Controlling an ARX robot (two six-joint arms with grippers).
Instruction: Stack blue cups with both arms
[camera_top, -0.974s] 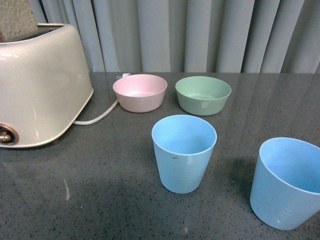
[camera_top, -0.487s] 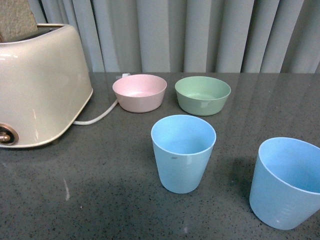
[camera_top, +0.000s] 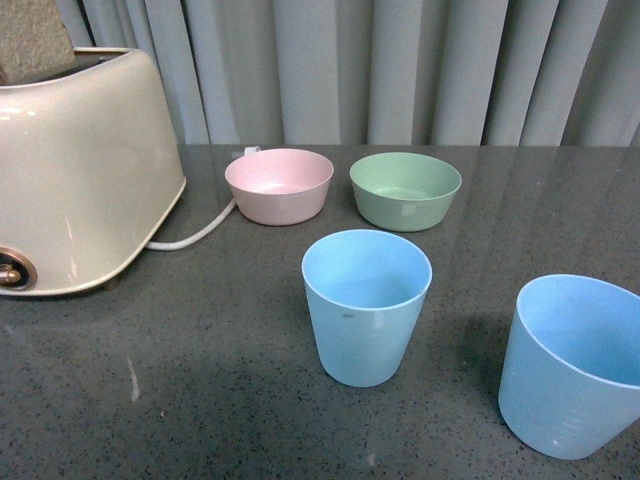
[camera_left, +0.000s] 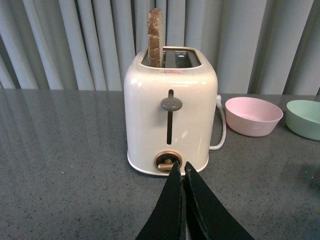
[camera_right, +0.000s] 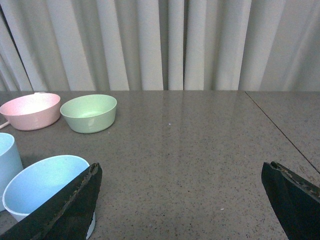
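Observation:
Two light blue cups stand upright on the dark grey table. One blue cup (camera_top: 366, 305), with a small dark speck on its side, is in the middle. The other blue cup (camera_top: 575, 365) is at the near right, cut off by the frame edge. Neither arm shows in the front view. My right gripper (camera_right: 181, 170) is open wide with nothing between its fingers. One finger (camera_right: 75, 205) overlaps the near cup (camera_right: 45, 185); whether they touch I cannot tell. The speckled cup (camera_right: 7, 160) shows at that view's edge. My left gripper (camera_left: 181, 167) is shut and empty, pointing at the toaster.
A cream toaster (camera_top: 80, 170) with a slice of bread (camera_left: 155, 37) in it fills the table's left, its white cord (camera_top: 195, 235) trailing toward the pink bowl (camera_top: 279, 185). A green bowl (camera_top: 405, 190) sits beside the pink one, behind the cups. Grey curtains hang at the back.

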